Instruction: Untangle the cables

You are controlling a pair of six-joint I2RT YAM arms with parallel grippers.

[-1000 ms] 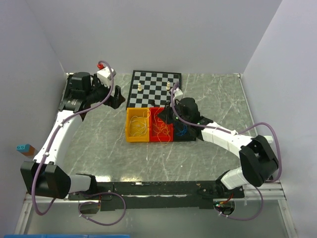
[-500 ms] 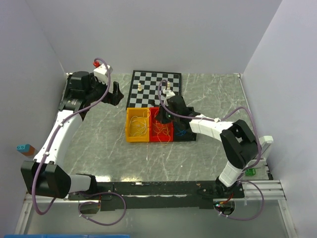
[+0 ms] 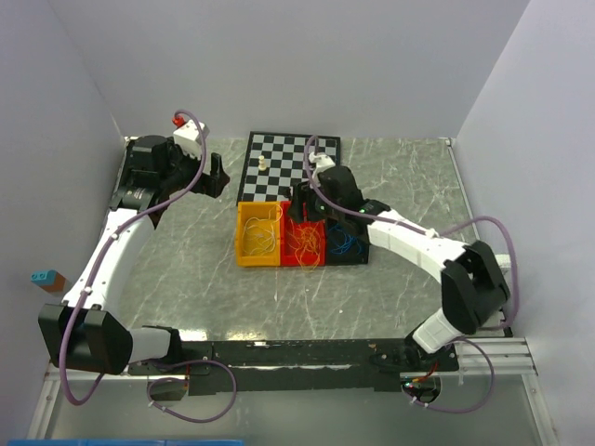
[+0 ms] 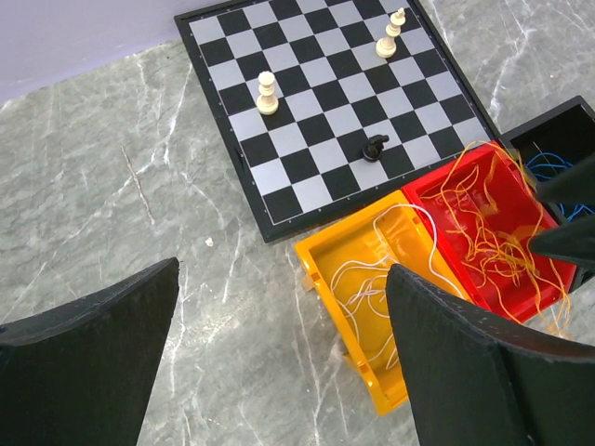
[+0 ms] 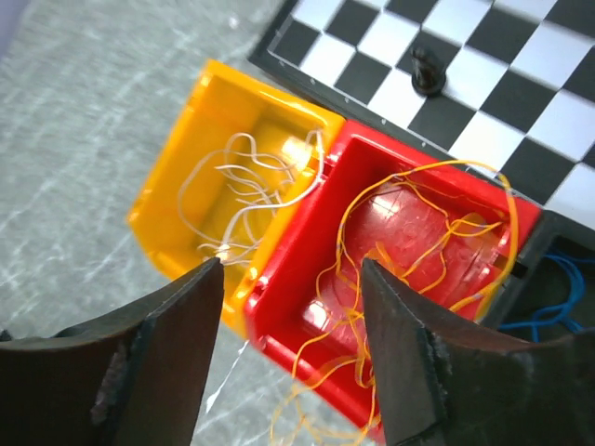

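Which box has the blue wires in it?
The black box at the row's end holds the blue wires; the red box beside it holds orange wires, the yellow box whitish wires.

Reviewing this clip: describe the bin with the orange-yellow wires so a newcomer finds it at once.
Find the chessboard at the far middle of the table; three small bins stand in a row along its near edge. The red bin is the middle one, between the yellow bin and the black bin. Only it holds orange-yellow wires, some spilling over its rim.
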